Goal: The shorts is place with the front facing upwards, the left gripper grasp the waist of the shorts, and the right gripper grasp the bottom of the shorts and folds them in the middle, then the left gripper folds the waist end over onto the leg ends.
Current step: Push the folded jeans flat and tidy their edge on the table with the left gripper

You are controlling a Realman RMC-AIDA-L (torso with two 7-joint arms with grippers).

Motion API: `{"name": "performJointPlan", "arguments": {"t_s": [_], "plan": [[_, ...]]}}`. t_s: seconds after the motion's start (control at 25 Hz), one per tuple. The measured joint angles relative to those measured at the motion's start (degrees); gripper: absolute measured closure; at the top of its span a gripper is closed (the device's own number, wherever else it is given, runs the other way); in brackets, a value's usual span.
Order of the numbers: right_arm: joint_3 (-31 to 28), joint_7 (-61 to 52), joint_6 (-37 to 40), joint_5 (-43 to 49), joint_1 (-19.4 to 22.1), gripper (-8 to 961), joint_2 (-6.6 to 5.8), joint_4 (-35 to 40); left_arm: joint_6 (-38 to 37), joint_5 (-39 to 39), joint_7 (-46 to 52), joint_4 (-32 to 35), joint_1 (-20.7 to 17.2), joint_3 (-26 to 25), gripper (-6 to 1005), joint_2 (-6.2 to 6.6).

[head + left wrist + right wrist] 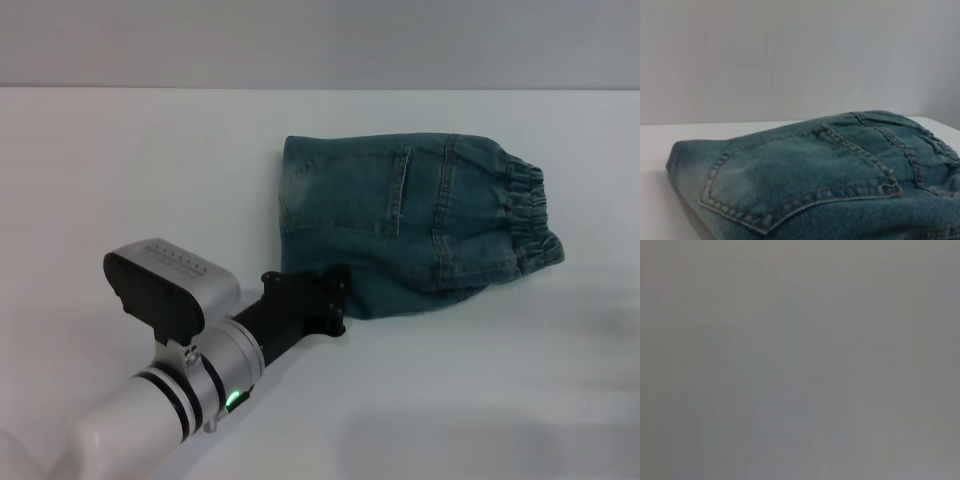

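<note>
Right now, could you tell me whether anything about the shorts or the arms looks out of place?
Nothing is damaged. The shorts lie folded on the table, back pocket up, waistband at the robot's right. The left end effector sits at their near edge. The right arm is out of view.

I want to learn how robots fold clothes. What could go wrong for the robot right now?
Two things, maybe. The left end effector sits right at the near edge of the folded shorts; if it moves off carelessly, it might snag the denim and drag the fold open. Also, the gathered waist looks puffy on top of the stack, so the bundle might spring loose. The right end effector is out of sight, so it could not easily help.
</note>
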State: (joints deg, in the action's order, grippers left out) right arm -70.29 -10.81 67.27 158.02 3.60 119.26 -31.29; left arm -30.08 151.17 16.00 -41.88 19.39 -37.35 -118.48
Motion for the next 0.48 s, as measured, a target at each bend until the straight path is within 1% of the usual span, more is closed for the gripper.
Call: {"name": "performJointPlan", "arguments": {"t_s": [0.48], "plan": [[0.3,0.0,-0.1,-0.1,-0.4,954,0.0,0.2,-1.1,0.0,-0.5,0.0,-0.1,-0.9,917,0.22]]}}
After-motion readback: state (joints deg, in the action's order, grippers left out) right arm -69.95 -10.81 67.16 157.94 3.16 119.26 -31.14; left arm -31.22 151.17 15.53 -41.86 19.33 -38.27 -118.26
